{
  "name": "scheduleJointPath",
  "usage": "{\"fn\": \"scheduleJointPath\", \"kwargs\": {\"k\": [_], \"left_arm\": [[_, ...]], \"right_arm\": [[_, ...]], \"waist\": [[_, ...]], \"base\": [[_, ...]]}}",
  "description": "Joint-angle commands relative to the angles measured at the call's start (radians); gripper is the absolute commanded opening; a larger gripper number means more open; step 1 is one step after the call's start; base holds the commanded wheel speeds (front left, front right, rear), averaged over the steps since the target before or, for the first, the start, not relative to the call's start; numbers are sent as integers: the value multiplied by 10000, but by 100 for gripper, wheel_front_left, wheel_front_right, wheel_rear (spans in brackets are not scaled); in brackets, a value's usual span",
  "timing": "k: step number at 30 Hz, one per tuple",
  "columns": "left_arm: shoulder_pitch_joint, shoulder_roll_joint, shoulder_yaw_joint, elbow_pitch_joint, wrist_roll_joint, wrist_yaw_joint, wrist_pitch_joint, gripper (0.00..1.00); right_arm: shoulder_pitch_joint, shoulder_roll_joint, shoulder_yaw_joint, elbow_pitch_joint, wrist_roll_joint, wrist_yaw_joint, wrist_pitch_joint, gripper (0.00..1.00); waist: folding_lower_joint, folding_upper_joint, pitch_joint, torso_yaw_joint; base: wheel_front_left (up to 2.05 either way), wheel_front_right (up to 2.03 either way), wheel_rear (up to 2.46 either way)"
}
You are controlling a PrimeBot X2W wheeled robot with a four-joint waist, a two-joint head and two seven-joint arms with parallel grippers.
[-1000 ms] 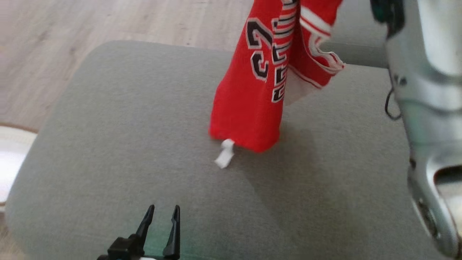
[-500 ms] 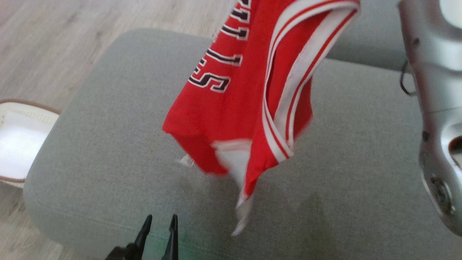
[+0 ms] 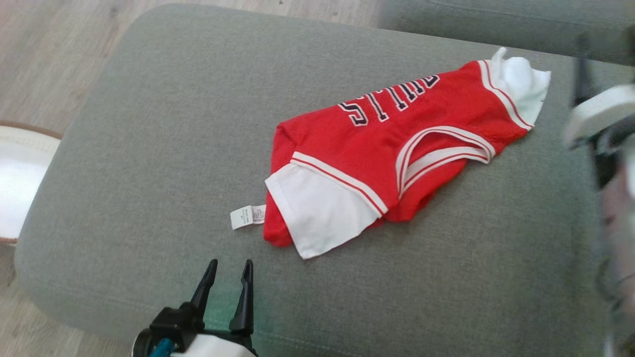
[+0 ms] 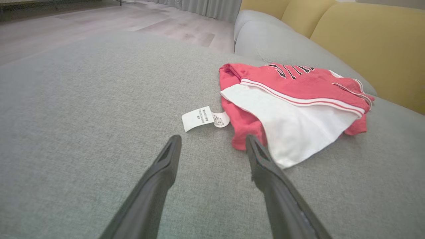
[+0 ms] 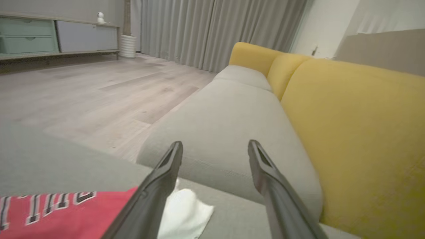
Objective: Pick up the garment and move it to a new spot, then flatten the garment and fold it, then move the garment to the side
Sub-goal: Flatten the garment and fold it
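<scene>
On the cushion [image 3: 149, 124] | garment [image 3: 377, 148] dropped, no longer hanging | right hand [image 5: 215, 143] wide | left hand [image 3: 230, 263] wide

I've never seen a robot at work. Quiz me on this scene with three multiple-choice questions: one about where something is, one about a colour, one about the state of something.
1. Where does the jersey lie?
A) on the floor
B) on the grey cushion
C) against the yellow backrest

2. What colour is the label beside the jersey?
A) white
B) black
C) yellow

3. How do the left jaws stand?
A) shut on the jersey
B) shut on the label
C) open and empty

Answers:
1 B: the jersey lies crumpled on top of the cushion.
2 A: the label is white with small print.
3 C: the left wrist view shows the two fingers apart, with bare cushion between them.
</scene>
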Motion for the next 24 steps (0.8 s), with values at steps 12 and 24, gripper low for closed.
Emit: {"fn": "scheduleJointPath", "kwargs": {"k": [12,24], "left_arm": [[-330,-7,293,-152,82,36,-53,100],[-64,-7,386,-209,170,-33,-53,100]], "right_arm": [[3978,2310,4930,-2776,4167,19,-109,100],[5357,2333,7635,-3497,7292,19,-110,100]], "waist": [[-1,0,-426,23],[-1,0,-479,402]], "base": [[0,0,0],[0,0,0]]}}
